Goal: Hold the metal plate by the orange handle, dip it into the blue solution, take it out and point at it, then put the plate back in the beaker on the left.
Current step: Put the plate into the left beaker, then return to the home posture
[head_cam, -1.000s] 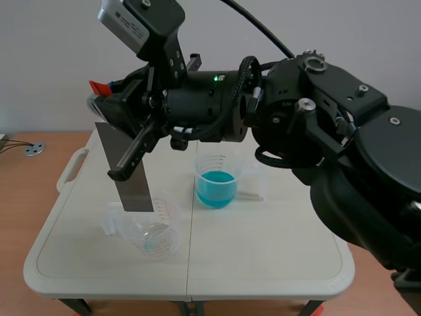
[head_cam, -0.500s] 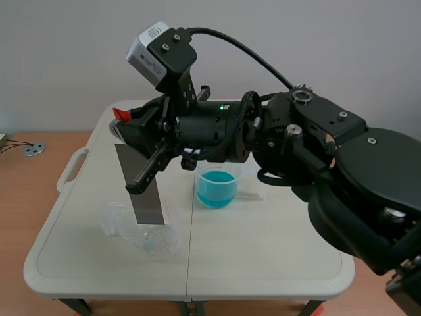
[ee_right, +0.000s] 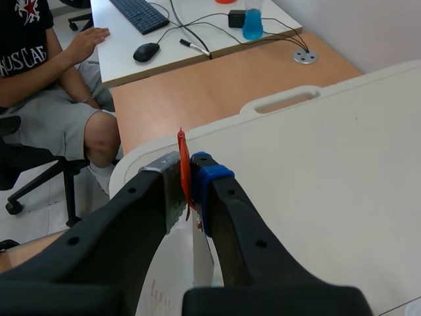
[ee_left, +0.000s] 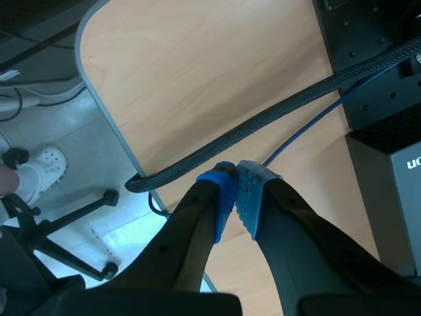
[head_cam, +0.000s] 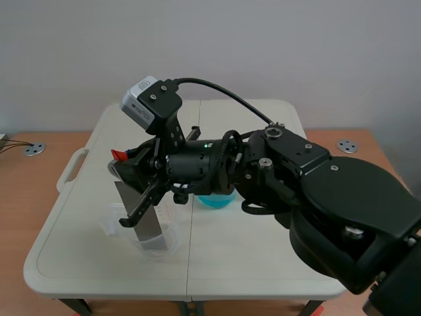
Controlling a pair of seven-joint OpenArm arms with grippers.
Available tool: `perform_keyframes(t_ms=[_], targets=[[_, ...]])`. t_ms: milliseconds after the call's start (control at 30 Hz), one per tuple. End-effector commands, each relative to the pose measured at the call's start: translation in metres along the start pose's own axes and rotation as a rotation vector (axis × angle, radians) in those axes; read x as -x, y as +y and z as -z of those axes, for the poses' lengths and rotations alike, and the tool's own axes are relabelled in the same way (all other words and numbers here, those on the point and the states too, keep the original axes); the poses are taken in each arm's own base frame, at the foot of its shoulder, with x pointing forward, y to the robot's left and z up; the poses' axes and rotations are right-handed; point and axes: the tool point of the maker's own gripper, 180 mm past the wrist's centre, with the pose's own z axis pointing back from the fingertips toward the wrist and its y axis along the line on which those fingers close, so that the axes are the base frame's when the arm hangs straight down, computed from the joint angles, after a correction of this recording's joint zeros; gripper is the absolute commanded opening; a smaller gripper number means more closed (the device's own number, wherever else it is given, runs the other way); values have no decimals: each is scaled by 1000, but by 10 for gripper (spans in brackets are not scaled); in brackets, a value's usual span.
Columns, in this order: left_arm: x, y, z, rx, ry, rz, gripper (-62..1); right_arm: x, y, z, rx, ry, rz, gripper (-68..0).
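where dotted pads [ee_right: 209, 176] pinch, flat metal plate [head_cam: 152, 227] hangs.

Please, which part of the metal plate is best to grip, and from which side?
Grip the orange handle at its top, level above the rim, a pad on each flat face. The thin metal plate stands nearly upright in the clear beaker, leaving only its top free.

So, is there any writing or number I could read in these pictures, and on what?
"NUSCA", partly cut off: on the person's black shirt.
"uo", cut by the edge: on the grey box.
Red marks on the beaker: too small to read.
Logo on the wrist camera: too blurred.
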Motion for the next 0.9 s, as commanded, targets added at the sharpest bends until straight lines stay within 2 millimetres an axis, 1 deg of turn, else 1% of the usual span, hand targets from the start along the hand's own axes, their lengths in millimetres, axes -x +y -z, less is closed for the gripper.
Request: perform_keyframes(t_ms=[0,267,433,500,633,767,800,833,867], targets=[[-3,2,-2,-1,-11,8,-582,-12,2,3,-5,-37,-6,-660],[-2,9,-4,-4,-6,29,-582,-9,3,3,-5,-27,-10,-660],[-4,8,-3,-4,-11,25,-582,-9,3,3,-5,-27,-10,-660],[-4,9,-2,-6,-9,26,-582,-9,3,3,-5,-27,-10,-645],[0,10,-2,-9,0,24,-582,-9,2,2,-4,-27,-10,-533],[2,12,-1,-13,7,23,-580,-11,-3,0,15,-34,-8,-379],[2,12,-1,-13,6,24,-564,-12,-6,-1,22,-41,-7,-335],[2,12,-1,-12,6,23,-516,-14,-10,-2,37,-50,-6,-289],[2,12,-1,-12,7,23,-437,-16,-15,-3,59,-56,-3,-244]])
